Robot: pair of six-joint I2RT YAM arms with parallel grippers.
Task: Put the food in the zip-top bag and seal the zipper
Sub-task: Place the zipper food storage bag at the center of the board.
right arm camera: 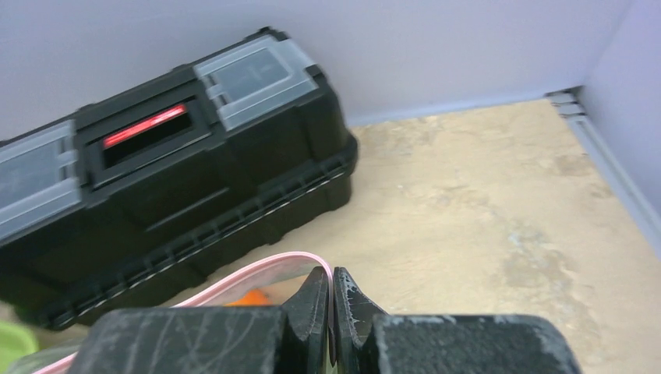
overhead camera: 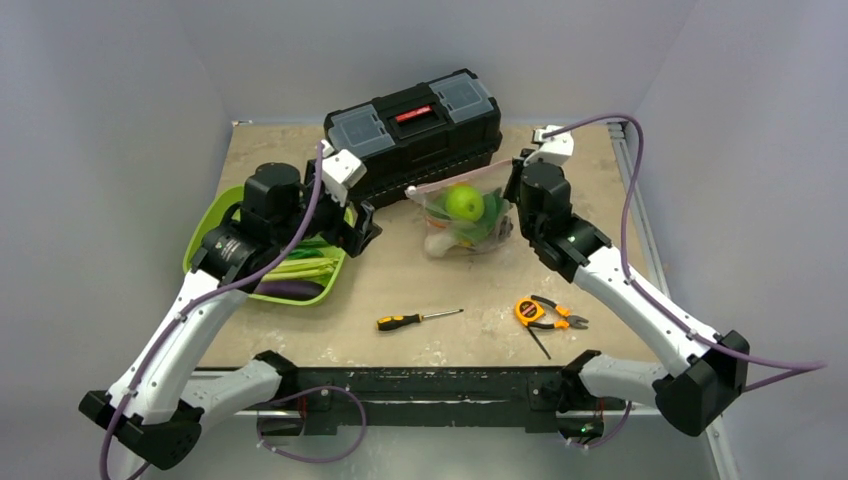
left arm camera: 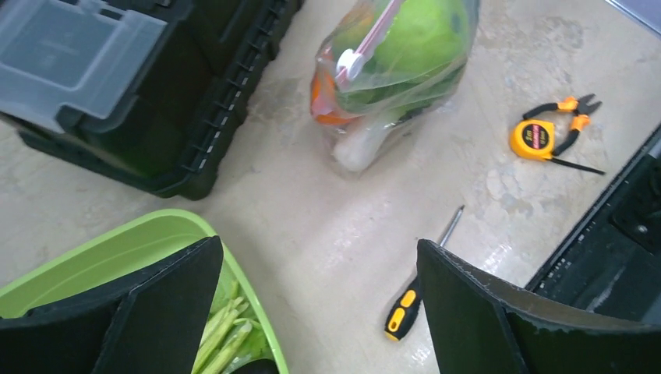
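Observation:
The clear zip-top bag stands on the table in front of the toolbox. Inside it are a green apple, an orange piece and a white-green piece. Its pink zipper runs along the top, with a white slider at the left end. My right gripper is shut on the zipper's right end. My left gripper hangs open and holds nothing, left of the bag over the tray's edge and apart from the bag.
A black toolbox sits behind the bag. The lime-green tray at the left holds green stalks and a dark purple piece. A screwdriver, yellow tape measure and pliers lie near the front edge.

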